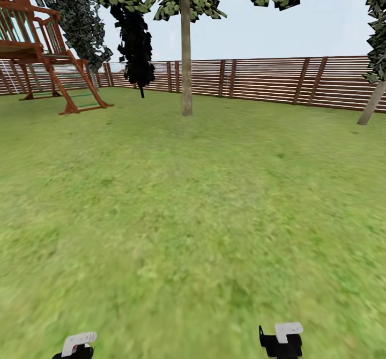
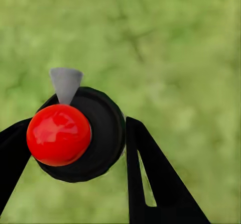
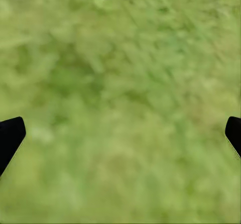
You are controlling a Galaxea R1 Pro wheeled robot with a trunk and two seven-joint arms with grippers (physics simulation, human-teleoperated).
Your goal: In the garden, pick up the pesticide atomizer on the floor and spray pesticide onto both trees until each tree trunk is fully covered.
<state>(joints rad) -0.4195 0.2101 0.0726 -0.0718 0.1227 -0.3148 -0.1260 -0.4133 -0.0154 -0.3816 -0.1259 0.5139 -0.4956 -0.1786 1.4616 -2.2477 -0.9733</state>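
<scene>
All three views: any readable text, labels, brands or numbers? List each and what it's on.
None. No text, label or number reads on the atomizer with its red ball top, held between the left gripper's fingers, nor on the fence, the play tower or the tree trunk.

atomizer (image 2: 58,134) top: glossy red, smooth | fence (image 1: 268,77): wood slats | trunk (image 1: 186,53): mottled, matt
</scene>
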